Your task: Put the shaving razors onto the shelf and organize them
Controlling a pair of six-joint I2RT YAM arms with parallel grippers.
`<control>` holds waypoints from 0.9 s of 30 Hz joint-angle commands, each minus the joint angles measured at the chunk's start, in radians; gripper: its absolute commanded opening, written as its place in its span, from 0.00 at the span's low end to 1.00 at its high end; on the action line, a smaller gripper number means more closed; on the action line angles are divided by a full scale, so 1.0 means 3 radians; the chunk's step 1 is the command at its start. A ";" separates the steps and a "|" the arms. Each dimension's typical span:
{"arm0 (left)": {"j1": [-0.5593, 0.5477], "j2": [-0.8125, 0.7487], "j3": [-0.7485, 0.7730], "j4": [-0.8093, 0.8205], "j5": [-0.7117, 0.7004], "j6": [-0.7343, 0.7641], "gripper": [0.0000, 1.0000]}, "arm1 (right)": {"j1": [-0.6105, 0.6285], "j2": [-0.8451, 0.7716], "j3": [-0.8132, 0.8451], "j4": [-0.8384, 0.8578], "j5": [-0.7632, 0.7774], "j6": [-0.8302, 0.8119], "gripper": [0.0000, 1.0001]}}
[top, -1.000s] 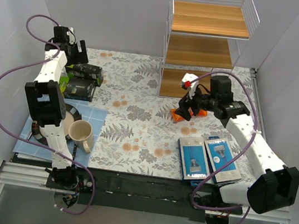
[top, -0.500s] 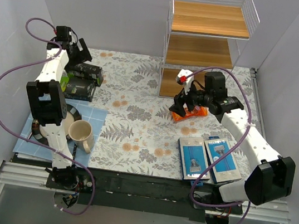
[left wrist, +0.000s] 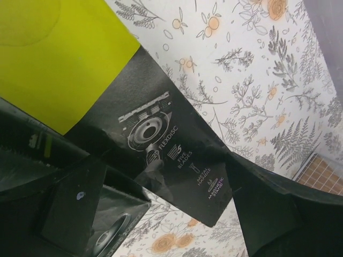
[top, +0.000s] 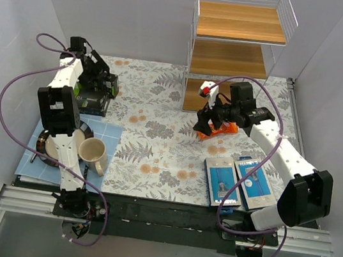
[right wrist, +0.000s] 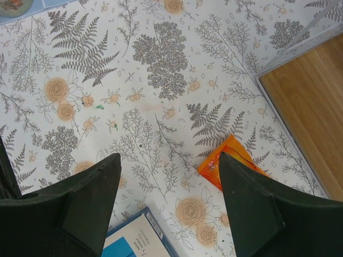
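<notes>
Right gripper (top: 209,122) wide open and empty, hovering just in front of shelf (top: 239,22), beside orange packet (top: 221,130). Razor packs (top: 221,182) flat on counter (top: 149,144), well short of shelf. Likely the reach step: next, lower onto one pack. Can't tell left gripper (top: 100,76) state.

top: high, looking down | wrists: close, downward | shared: floral tablecloth (top: 156,145), shelf (top: 239,22)

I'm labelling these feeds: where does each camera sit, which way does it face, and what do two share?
Top external: above and behind, looking down at the table; both arms, shelf, blue razor packs show.
Left wrist: on the left arm, facing down onto black boxes; left gripper open.
Right wrist: on the right arm, facing down; right gripper open.
Shared: top and right wrist both show the orange packet.
</notes>
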 commanded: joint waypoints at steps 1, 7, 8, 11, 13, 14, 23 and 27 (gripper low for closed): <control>-0.0028 0.0176 0.0183 -0.0057 0.0067 -0.0149 0.89 | 0.0000 0.0118 0.0245 -0.0103 -0.0007 0.0005 0.80; -0.0033 0.0171 0.0326 0.0071 0.0239 -0.0256 0.87 | -0.0006 0.0215 0.0306 -0.0129 -0.0022 0.0000 0.80; -0.0053 0.0222 0.0382 0.0081 0.0246 -0.0216 0.87 | -0.0006 0.0236 0.0317 -0.0119 -0.0027 0.0011 0.80; -0.0074 0.0299 0.0470 0.0061 0.0230 -0.0134 0.85 | -0.0006 0.0313 0.0378 -0.0118 -0.0068 0.0036 0.80; -0.0089 0.0320 0.0368 0.0061 0.0261 -0.0103 0.77 | -0.0006 0.0379 0.0454 -0.0149 -0.0063 0.0036 0.80; -0.0105 0.0320 0.0327 0.0051 0.0286 -0.0088 0.75 | -0.0006 0.0400 0.0480 -0.0169 -0.0058 0.0021 0.80; -0.0365 0.0080 -0.0235 -0.0046 0.0710 0.0010 0.52 | -0.0011 0.0282 0.0302 -0.0139 0.0009 -0.0030 0.79; -0.0514 -0.0161 -0.0680 -0.0062 0.0971 -0.0041 0.49 | -0.0011 0.0145 0.0174 -0.0139 0.0044 -0.0045 0.79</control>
